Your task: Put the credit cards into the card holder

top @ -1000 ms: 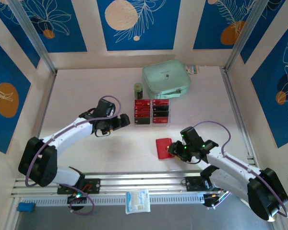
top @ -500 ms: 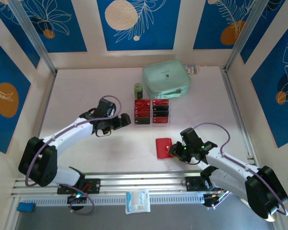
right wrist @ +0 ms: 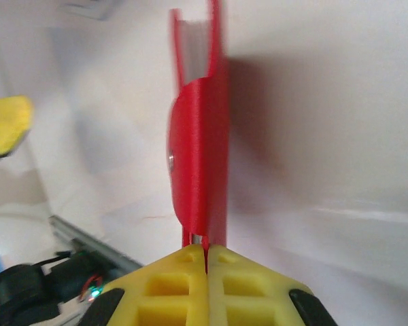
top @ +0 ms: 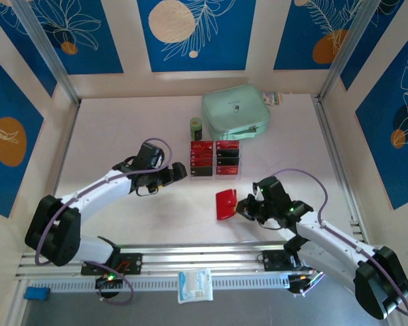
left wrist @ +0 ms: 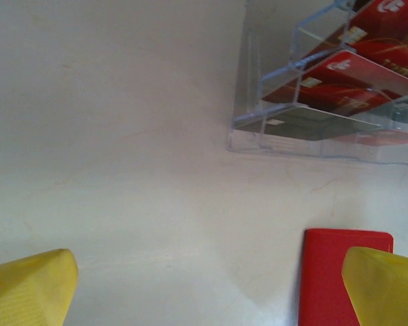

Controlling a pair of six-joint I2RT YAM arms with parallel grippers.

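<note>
Card holder (right wrist: 198,146) clamped edge-on in right end effector (right wrist: 205,255) tips.

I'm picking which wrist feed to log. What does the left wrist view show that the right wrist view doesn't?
Left wrist: the clear tray holding the credit cards, seen past the open left gripper. Right wrist: the right gripper shut on an edge of the card holder, which stands edge-on to the camera. Shared: the red card holder.
</note>
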